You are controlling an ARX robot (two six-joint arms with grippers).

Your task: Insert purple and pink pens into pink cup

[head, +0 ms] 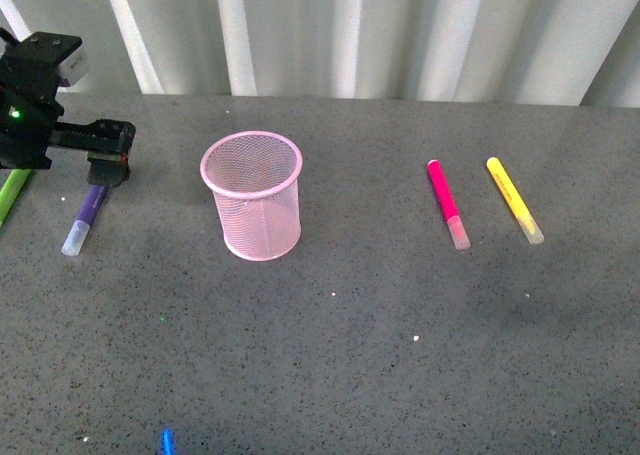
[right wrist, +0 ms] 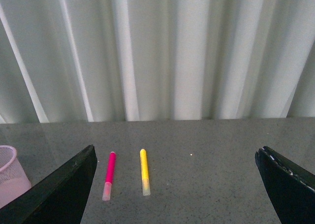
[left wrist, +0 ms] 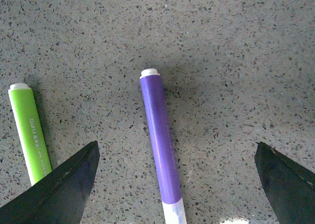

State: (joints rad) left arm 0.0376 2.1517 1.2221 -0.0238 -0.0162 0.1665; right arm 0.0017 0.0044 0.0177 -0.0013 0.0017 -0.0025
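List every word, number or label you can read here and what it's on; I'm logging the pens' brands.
Green marker: one line of small white print along the barrel, too small and blurred to read reliably.
Purple pen: no print visible.
Pink pen, yellow marker, cup: no text can be made out.

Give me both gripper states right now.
Left gripper: open, over the purple pen, not gripping it.
Right gripper: open, holding nothing.
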